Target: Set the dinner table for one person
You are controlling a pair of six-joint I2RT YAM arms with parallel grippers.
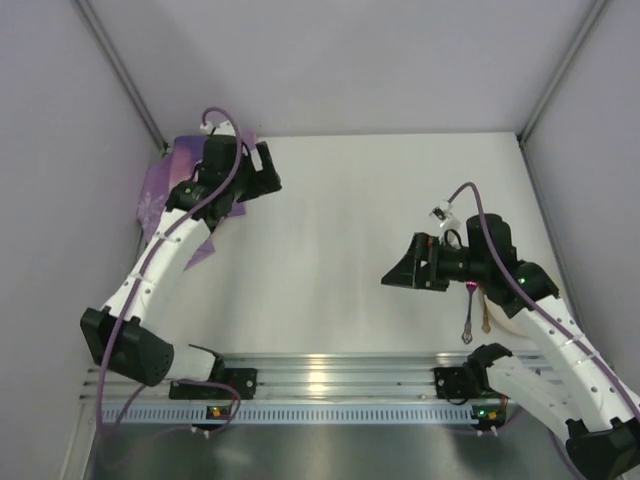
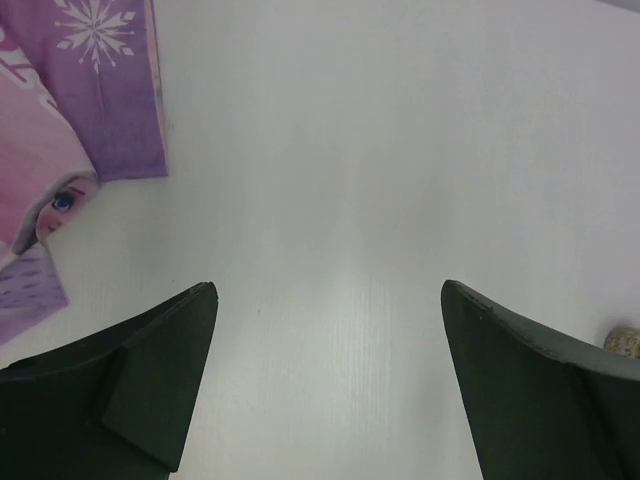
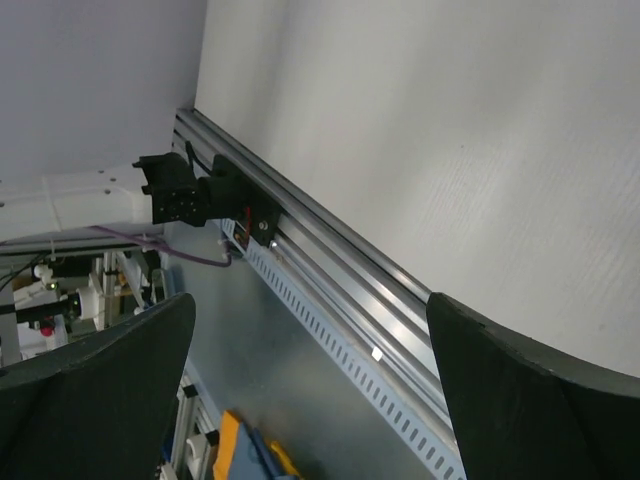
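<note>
The off-white dinner table (image 1: 350,230) fills the top view, with its ribbed aluminium rail (image 1: 330,372) along the near edge. My left gripper (image 1: 264,172) is open and empty at the back left, just right of a purple snowflake placemat (image 1: 165,195). In the left wrist view the placemat (image 2: 100,90) lies at the top left and bare table (image 2: 380,150) shows between my open fingers (image 2: 170,380). My right gripper (image 1: 396,278) is open and empty over the table's right half, pointing left. The right wrist view shows the rail (image 3: 330,240) between its fingers (image 3: 520,390).
Thin cutlery with a pink-tipped handle (image 1: 469,315) and a beige piece (image 1: 485,315) lie by the right arm near the rail. A small beige object (image 2: 625,342) shows at the right edge of the left wrist view. Grey walls enclose the table on three sides.
</note>
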